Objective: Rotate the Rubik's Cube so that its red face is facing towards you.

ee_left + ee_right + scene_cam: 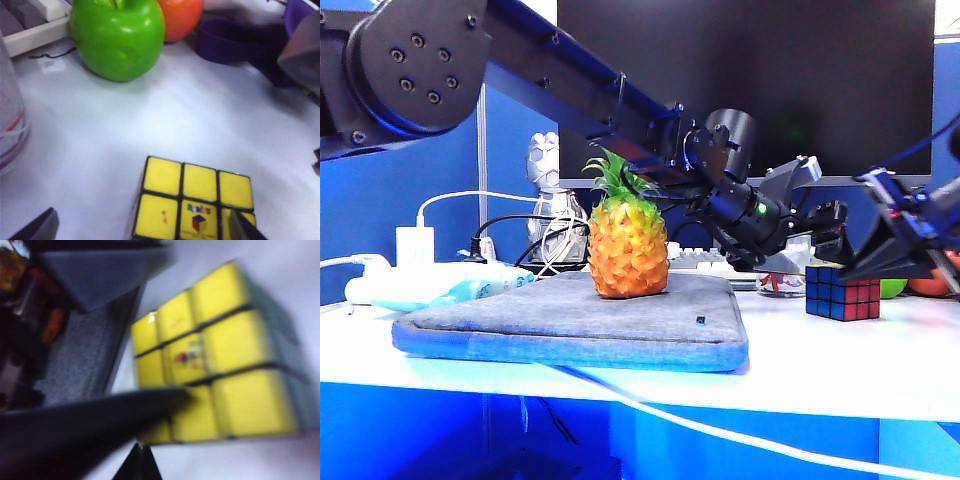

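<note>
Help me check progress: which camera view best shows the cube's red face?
The exterior view: the Rubik's Cube shows its red face beside a blue one. Both wrist views show mainly the yellow top, the right one blurred.

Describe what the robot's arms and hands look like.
Both arms are black with a blue sheen. The left arm is a long boxy link with a bolted round joint, a cylindrical wrist and a green light. Left hand and right hand have dark, wedge-shaped fingers.
</note>
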`<state>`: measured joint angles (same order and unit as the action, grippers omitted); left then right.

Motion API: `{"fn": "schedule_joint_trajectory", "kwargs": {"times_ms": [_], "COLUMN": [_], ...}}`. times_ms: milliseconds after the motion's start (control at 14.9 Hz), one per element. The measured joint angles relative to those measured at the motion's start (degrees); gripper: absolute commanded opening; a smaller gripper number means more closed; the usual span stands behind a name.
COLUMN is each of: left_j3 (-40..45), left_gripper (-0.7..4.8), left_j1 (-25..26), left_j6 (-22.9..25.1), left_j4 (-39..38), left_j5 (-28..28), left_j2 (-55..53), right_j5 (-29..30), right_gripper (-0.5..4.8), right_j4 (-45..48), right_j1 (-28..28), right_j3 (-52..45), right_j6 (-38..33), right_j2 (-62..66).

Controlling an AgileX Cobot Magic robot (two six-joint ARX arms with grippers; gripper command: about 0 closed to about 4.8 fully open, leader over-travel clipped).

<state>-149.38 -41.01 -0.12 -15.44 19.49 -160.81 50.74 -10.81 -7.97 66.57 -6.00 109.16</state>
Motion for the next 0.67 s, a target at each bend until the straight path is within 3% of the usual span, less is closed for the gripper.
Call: {"fn": "schedule_joint_trajectory", "kwargs": {"times_ms": [134, 402, 670], "left_j3": [-0.90, -8.46, -9.92], "left_gripper": [4.58, 4.61, 4.61], "left_j1": [-0.04, -0.17, 1.33], "left_j6": [1.01, 5.49, 8.44], "left_j4": [-0.90, -7.23, -20.83], "left_j5": [-1.07, -9.42, -19.82], "left_j2": [0.00, 2.12, 1.97], "right_j5": [-0.04, 1.51, -3.87], "right_gripper": [-0.05, -0.05, -0.05], "right_j4": [-1.16, -4.81, -5.73], "right_j1": [0.79, 0.74, -2.49], "right_j3": [1.29, 8.37, 11.13], "right_j6": [-0.42, -0.63, 0.09], "right_j2": [0.00, -1.60, -1.55]}}
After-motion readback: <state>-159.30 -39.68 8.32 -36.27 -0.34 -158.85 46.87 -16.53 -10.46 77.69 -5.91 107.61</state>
